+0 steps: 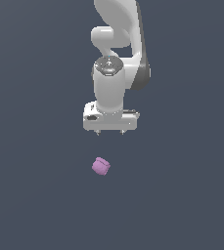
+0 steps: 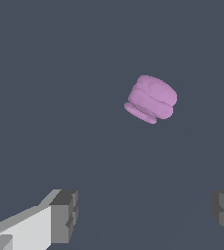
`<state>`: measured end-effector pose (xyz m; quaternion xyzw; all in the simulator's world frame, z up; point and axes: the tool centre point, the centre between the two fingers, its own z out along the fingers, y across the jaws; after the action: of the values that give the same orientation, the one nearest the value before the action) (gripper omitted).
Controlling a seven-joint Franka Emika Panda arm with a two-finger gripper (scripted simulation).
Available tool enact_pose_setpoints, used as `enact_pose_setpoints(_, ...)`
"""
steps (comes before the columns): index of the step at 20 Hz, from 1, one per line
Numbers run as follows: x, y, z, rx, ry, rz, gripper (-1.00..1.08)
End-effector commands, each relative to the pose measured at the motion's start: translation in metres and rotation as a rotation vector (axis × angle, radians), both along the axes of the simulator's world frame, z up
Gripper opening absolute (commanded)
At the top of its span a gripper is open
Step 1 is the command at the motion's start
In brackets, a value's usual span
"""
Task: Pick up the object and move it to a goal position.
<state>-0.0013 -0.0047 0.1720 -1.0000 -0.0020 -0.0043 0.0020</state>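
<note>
On the exterior view's left there is only bare grey surface [image 1: 35,195]. Toward the middle lies the object [image 1: 101,166], a small lumpy pink-purple block resting on the surface, held by nothing. Above it, at about one o'clock from the block, hangs the claw [image 1: 110,132], its fingers spread wide with nothing between them; the wrist view confirms this, showing one fingertip [image 2: 64,216] and the other well apart, and the block [image 2: 151,98] lying ahead of the gap rather than inside it.

The chief risk, as I judge it, is a straight descent from here: the claw is not centred over the block, so the fingers would likely close on air or come down on the block's edge and knock it aside. The block is also rounded and far smaller than the claw, so even a centred pinch might squeeze it out sideways or tilt it. No goal marker is visible, so where it should end up cannot be told.
</note>
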Motion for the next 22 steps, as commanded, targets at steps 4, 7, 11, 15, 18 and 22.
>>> enact_pose_setpoints(4, 0.0, 0.0001, 0.0009, -0.002, -0.001, 0.007, 1.0)
enact_pose_setpoints(7, -0.0001, 0.0003, 0.0034, -0.007, -0.003, 0.027, 1.0)
enact_pose_setpoints(11, -0.0003, 0.0005, 0.0062, -0.013, -0.005, 0.046, 1.0)
enact_pose_setpoints(15, -0.0002, 0.0004, 0.0059, -0.012, -0.005, 0.046, 1.0)
enact_pose_setpoints(18, 0.001, 0.0002, 0.0052, -0.013, -0.005, 0.057, 1.0)
enact_pose_setpoints(22, 0.0045, -0.0008, 0.0029, -0.015, -0.004, 0.091, 1.0)
